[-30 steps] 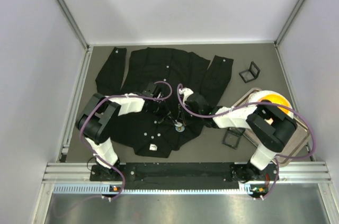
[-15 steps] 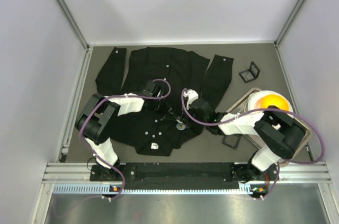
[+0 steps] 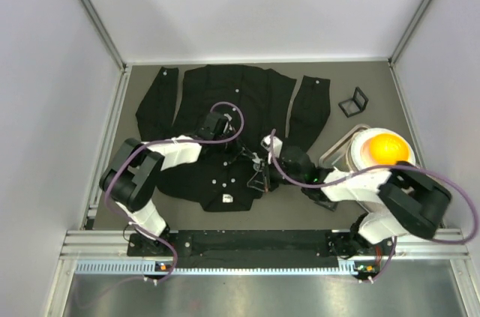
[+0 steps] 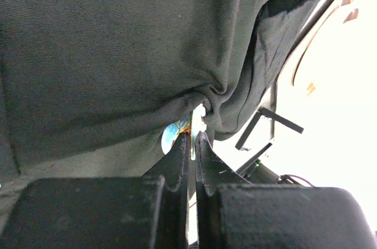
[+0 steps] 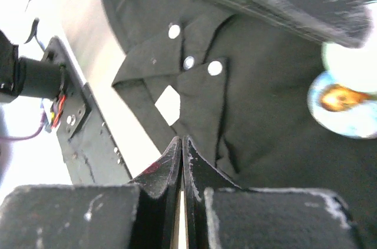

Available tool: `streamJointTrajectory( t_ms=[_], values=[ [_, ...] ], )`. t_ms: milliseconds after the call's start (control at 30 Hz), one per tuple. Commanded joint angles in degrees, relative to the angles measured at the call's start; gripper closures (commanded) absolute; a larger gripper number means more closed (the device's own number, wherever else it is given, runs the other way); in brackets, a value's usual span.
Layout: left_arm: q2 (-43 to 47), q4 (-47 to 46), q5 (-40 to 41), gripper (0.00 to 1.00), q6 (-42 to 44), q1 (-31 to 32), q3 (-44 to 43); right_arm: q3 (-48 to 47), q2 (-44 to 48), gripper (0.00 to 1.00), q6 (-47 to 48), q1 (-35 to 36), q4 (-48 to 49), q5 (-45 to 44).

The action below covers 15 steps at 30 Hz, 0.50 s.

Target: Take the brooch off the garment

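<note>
1. The garment, a black button-up shirt, lies spread on the grey tabletop. It runs from the far-left corner to the middle, with its collar toward the near edge. One sleeve lies along the left edge and the other points to the far edge right of centre.
2. The brooch is a small round pale-blue disc with an orange-brown centre. It sits on the upper front of the garment, toward the near edge at about mid-width. The left wrist view shows only a sliver of it, just beside the fingertips.
3. The left gripper has its jaws narrow, closed on a pucker of the cloth. The fabric draws up to a point there, and a small white piece shows at the tips.
4. The right gripper has its jaws pressed almost together, with only a thin slit between them. The tips lie at the collar. Whether any cloth is caught cannot be told.
5. The overhead view shows both grippers meeting close together over the upper front of the garment.
6. A white tag and three white buttons lie on the cloth near the right gripper.
7. An orange-topped round object stands near the right edge. A small black frame stands toward the far-right corner, apart from the garment.
</note>
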State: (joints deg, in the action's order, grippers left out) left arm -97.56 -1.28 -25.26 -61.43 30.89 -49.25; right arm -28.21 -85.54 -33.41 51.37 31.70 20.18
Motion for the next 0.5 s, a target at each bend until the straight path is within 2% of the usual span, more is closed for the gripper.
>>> streamJointTrajectory(
  t_ms=[0, 67, 100, 133, 233, 300, 467],
  values=[
    [5.27, -0.05, 3.19, 1.00, 4.91, 0.66, 1.52, -3.34, 13.09, 1.00, 1.59, -1.54, -16.91, -14.11],
    [5.97, 1.01, 3.11, 1.00, 6.49, 0.92, 1.88, -5.27, 15.04, 0.99, 0.64, -4.07, -22.87, -15.60],
    [6.15, 2.76, 3.11, 1.00, 7.02, 1.10, 1.88, -6.24, 15.40, 0.96, 0.71, -4.87, -24.57, -15.96],
    [6.33, 4.16, 3.37, 1.00, 7.63, 1.53, 1.88, -8.25, 14.70, 0.87, 1.15, -5.66, -25.80, -15.97],
    [7.12, 4.70, 3.81, 1.00, 8.87, 2.15, 2.41, -12.47, 9.72, 0.71, 4.31, -6.81, -29.68, -15.97],
    [6.94, 5.06, 3.63, 1.00, 9.31, 2.33, 2.23, -14.41, 6.54, 0.69, 4.84, -7.95, -30.73, -12.81],
    [6.77, 6.81, 4.43, 1.00, 10.45, 3.21, 1.53, -16.62, 2.14, 0.73, 5.54, -8.13, -30.65, -10.53]
  ],
)
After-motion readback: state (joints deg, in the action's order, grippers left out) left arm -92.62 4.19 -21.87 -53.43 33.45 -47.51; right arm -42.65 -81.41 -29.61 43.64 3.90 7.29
